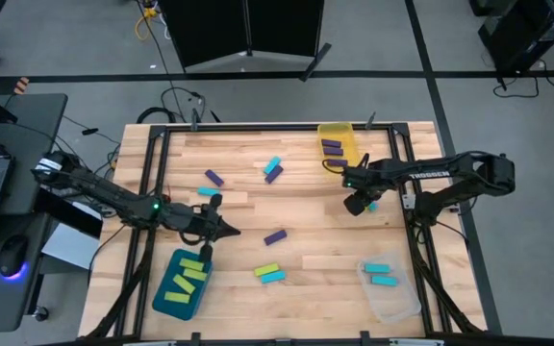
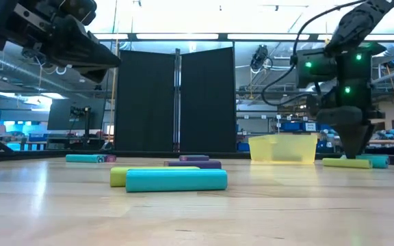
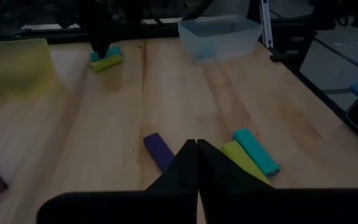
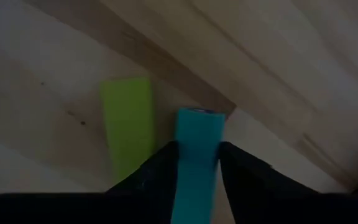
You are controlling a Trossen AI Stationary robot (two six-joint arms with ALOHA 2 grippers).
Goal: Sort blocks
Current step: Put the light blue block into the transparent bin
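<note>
A cyan block lies on the wooden table directly between the two fingers of the right gripper, with a lime green block just beside it. The right wrist view shows the fingers flanking the cyan block closely; whether they press on it cannot be told. In the high view this gripper stands low over the table, just in front of the yellow bin, which holds purple blocks.

The remaining blocks are spread about the table: a purple block near the middle, a green and cyan pair toward the front edge (touching side by side), and a cyan and purple pair toward the back. The teal bin at front left holds lime green blocks; the clear bin at front right holds cyan blocks.

The left gripper hovers above the table near the teal bin, its fingers clenched together and holding nothing, as the left wrist view confirms.
</note>
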